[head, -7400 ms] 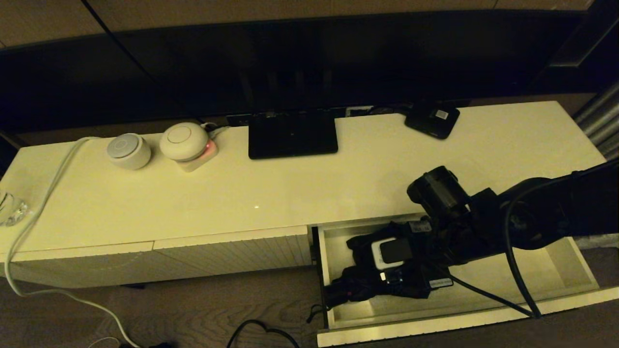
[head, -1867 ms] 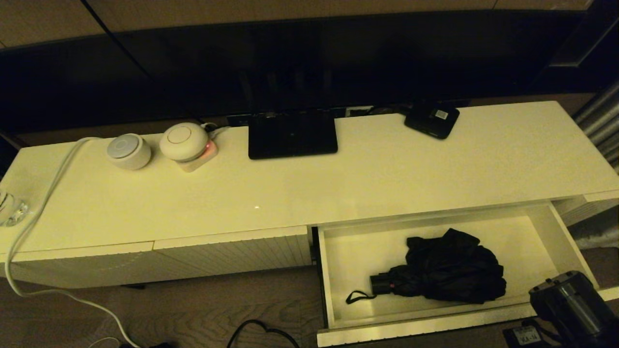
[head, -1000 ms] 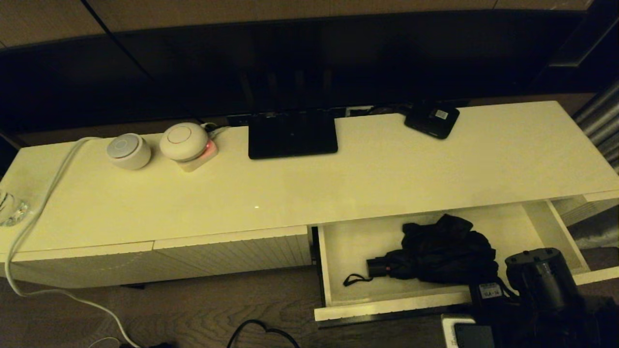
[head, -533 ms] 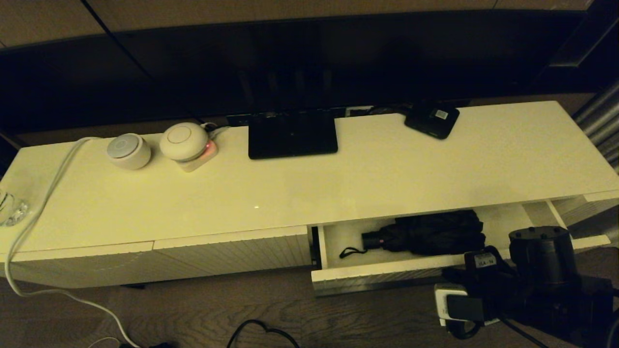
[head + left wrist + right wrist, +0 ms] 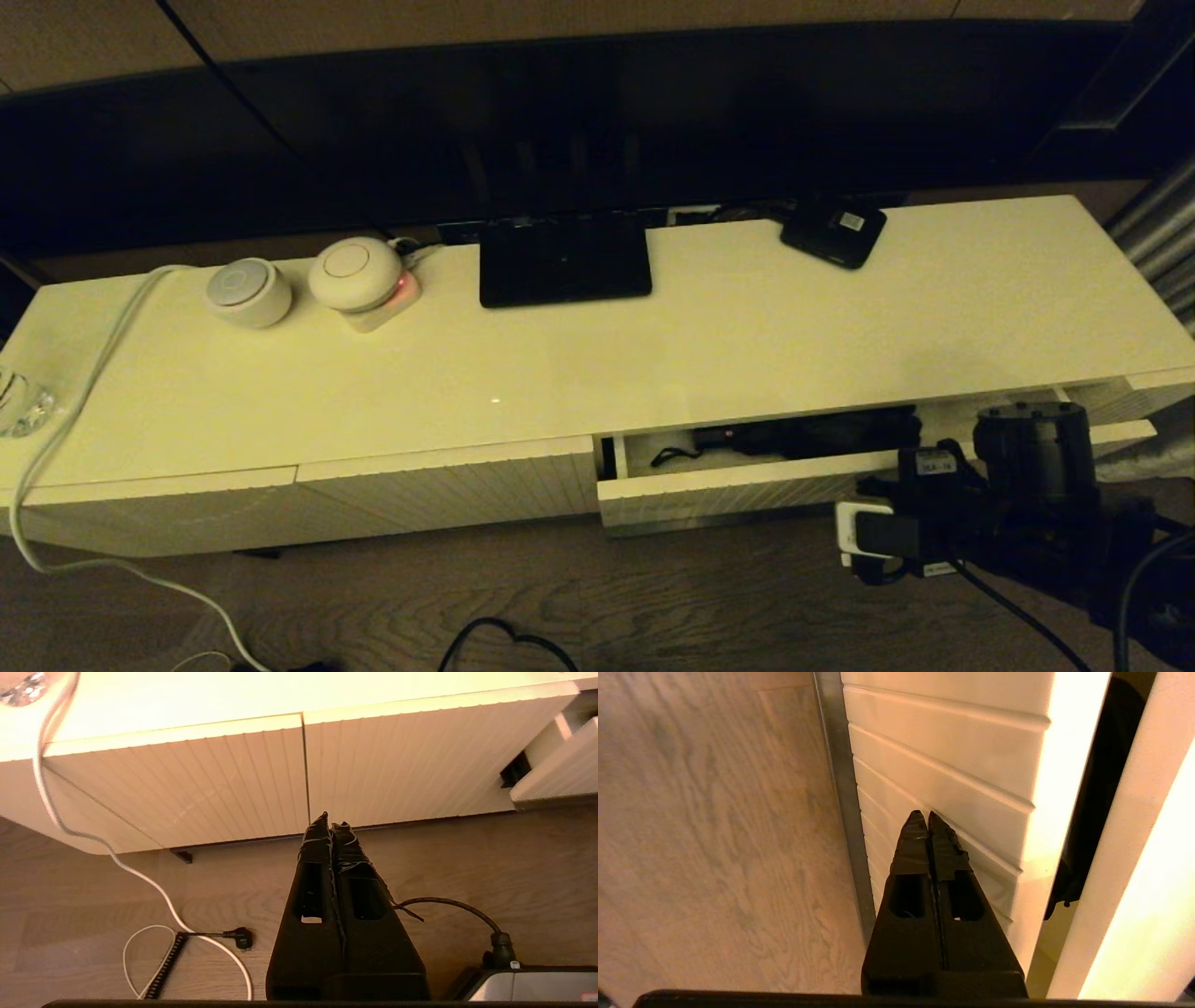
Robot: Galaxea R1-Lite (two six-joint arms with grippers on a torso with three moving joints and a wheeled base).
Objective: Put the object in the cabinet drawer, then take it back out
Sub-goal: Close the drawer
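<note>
The cream cabinet drawer (image 5: 738, 493) stands only a narrow gap out from the cabinet. In that gap lies the black umbrella (image 5: 803, 435), mostly hidden under the cabinet top, with its strap loop (image 5: 665, 456) at the left end. My right gripper (image 5: 873, 487) is shut and empty, its tips against the ribbed drawer front (image 5: 952, 765). In the right wrist view the right gripper (image 5: 924, 816) touches the ribs, and the umbrella (image 5: 1106, 765) shows as a dark strip in the gap. My left gripper (image 5: 331, 820) is shut, low over the floor before the left cabinet fronts.
On the cabinet top (image 5: 747, 345) stand a flat black stand (image 5: 565, 261), a small black box (image 5: 834, 231), two round white devices (image 5: 247, 291) and a white cable (image 5: 84, 373). Cables lie on the wooden floor (image 5: 373, 607).
The drawer has slid from wide open to almost shut, my right gripper moving in with its front. The umbrella has gone mostly under the cabinet top.
</note>
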